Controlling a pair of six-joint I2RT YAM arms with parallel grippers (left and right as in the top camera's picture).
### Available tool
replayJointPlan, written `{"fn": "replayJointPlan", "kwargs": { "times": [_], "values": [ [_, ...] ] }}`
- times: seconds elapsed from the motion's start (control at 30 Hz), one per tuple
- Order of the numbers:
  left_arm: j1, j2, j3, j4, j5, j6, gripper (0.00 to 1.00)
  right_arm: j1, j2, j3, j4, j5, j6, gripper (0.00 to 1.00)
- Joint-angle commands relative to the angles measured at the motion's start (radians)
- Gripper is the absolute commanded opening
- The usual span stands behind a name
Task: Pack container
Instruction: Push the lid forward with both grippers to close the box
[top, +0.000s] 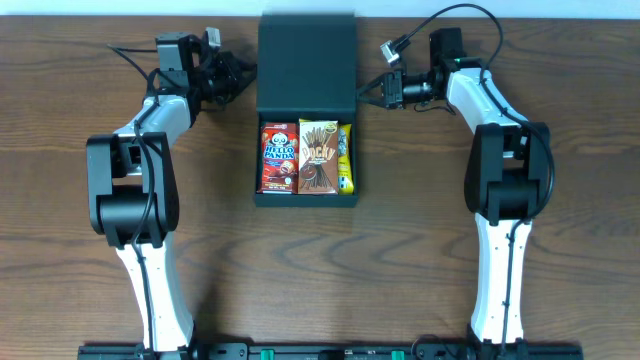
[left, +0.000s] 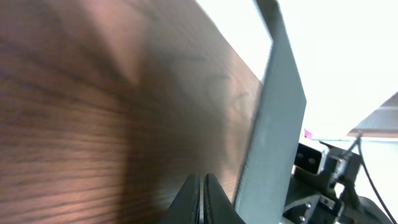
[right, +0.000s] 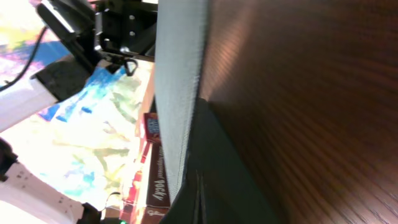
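Note:
The dark teal-black container (top: 257, 190) lies at the table's middle back. Its flap lid (top: 307, 65) is open and stands up behind the tray. Inside lie a red Hello Panda packet (top: 279, 157), a brown Pocky packet (top: 318, 157) and a yellow packet (top: 345, 160). My left gripper (top: 245, 80) is shut and empty, its tips just left of the lid's left edge (left: 280, 124); the shut fingers show in the left wrist view (left: 202, 186). My right gripper (top: 362, 92) is shut, its tips (right: 199, 193) at the lid's right edge (right: 180, 81), with the Pocky packet (right: 158, 186) showing beyond.
The wooden table (top: 420, 250) carries the two arm bases, left (top: 130, 190) and right (top: 505, 180). Cables loop above both wrists near the back edge.

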Motion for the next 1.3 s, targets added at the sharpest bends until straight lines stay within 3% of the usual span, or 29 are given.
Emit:
{"fn": "replayJointPlan", "kwargs": {
  "times": [0.0, 0.2, 0.5, 0.67, 0.83, 1.27],
  "values": [
    [-0.005, 0.006, 0.01, 0.028, 0.095, 0.023, 0.06, 0.003, -0.004, 0.004, 0.019, -0.153, -0.025, 0.01],
    [-0.005, 0.006, 0.01, 0.124, 0.226, 0.029, 0.06, 0.003, -0.004, 0.004, 0.059, -0.259, -0.024, 0.01],
    [-0.005, 0.006, 0.01, 0.232, 0.377, 0.029, 0.06, 0.003, -0.009, 0.004, 0.062, -0.259, 0.01, 0.01],
    [-0.005, 0.006, 0.01, 0.38, 0.48, -0.052, 0.06, 0.004, -0.053, 0.004, 0.074, -0.259, 0.049, 0.01],
    [-0.005, 0.006, 0.01, 0.61, 0.55, -0.212, 0.06, 0.007, -0.117, 0.004, 0.099, -0.259, 0.106, 0.01],
    [-0.007, 0.006, 0.01, 1.344, 0.663, -0.834, 0.06, 0.101, -0.223, 0.004, 0.095, -0.259, 0.174, 0.01]
  ]
}}
